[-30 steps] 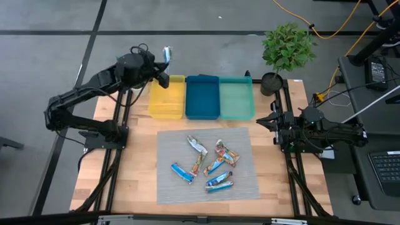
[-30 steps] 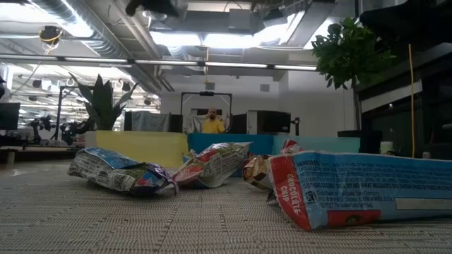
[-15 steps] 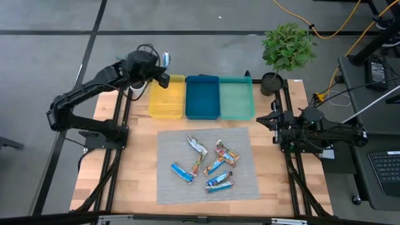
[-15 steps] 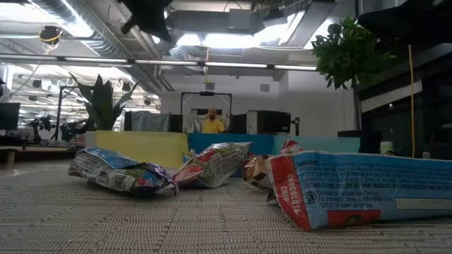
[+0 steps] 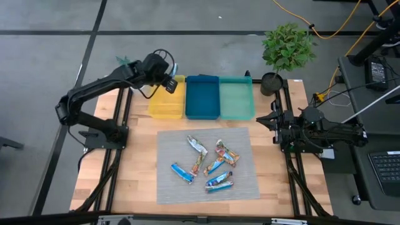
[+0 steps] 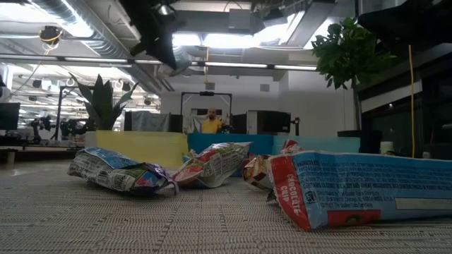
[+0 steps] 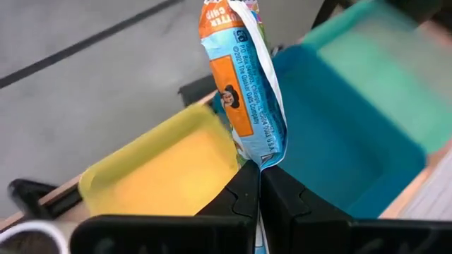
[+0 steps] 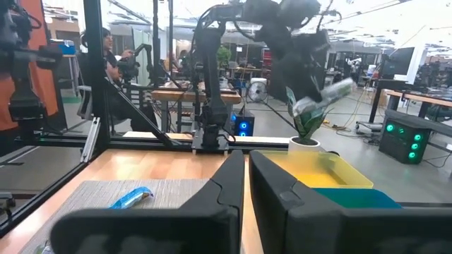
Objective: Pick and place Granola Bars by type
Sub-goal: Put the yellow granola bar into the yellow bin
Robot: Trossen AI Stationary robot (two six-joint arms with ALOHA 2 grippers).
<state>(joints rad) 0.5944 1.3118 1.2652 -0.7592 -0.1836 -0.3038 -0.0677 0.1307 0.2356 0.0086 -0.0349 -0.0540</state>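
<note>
Low view puts a blue bar (image 6: 353, 187) nearest the lens on the woven mat (image 6: 212, 226), with a silver bar (image 6: 116, 171) and more wrappers behind it, then the fronts of the yellow, blue and teal trays. From above, seven Granola Bars (image 5: 205, 162) lie clustered on that grey mat, near the table's front, well apart from the trays. Beyond them the yellow tray (image 5: 167, 98), blue tray (image 5: 202, 97) and teal tray (image 5: 236, 98) sit side by side. The left gripper (image 5: 170, 75) hangs above the far edge of the yellow tray, its fingers pinched tight on the lower end of a blue-and-orange bar (image 7: 244, 85), which sticks out beyond that edge. The right gripper (image 5: 267, 120) waits at the table's right edge, fingers nearly closed on nothing.
</note>
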